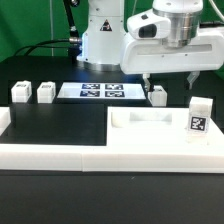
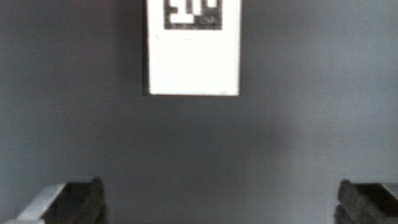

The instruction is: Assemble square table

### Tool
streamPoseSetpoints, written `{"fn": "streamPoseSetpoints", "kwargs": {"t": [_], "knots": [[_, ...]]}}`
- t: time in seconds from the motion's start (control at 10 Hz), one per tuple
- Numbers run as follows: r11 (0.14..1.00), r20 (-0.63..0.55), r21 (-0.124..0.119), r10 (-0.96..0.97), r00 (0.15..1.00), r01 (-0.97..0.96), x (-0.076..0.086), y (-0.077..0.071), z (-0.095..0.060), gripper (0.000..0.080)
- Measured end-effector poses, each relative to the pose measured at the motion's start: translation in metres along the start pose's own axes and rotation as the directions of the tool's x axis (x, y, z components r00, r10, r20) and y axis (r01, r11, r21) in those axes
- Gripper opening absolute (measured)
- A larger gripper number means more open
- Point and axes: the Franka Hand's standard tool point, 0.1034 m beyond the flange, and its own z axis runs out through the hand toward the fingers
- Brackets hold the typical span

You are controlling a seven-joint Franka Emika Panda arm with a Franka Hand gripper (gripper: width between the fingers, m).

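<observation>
Gripper [image 1: 170, 75] with jaws wide apart (holding nothing); a tagged white leg [image 2: 192, 50] lies ahead of its fingertips [image 2: 71, 202], not touching.

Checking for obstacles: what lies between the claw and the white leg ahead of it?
Nothing: the wrist view shows only bare black surface between claw and leg.
</observation>
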Motion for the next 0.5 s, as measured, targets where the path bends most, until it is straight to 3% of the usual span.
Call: {"fn": "streamPoseSetpoints", "kwargs": {"t": [0.3, 0.4, 0.5], "knots": [[1.000, 0.197, 0.012, 0.016, 0.980, -0.019, -0.003, 0.000, 0.002, 0.0649], [0.996, 0.322, 0.025, 0.069, 0.944, -0.082, -0.019, -0.001, 0.014, 0.0649], [0.998, 0.375, -0.007, 0.055, 0.925, -0.057, -0.025, -0.001, 0.025, 0.0649]]}}
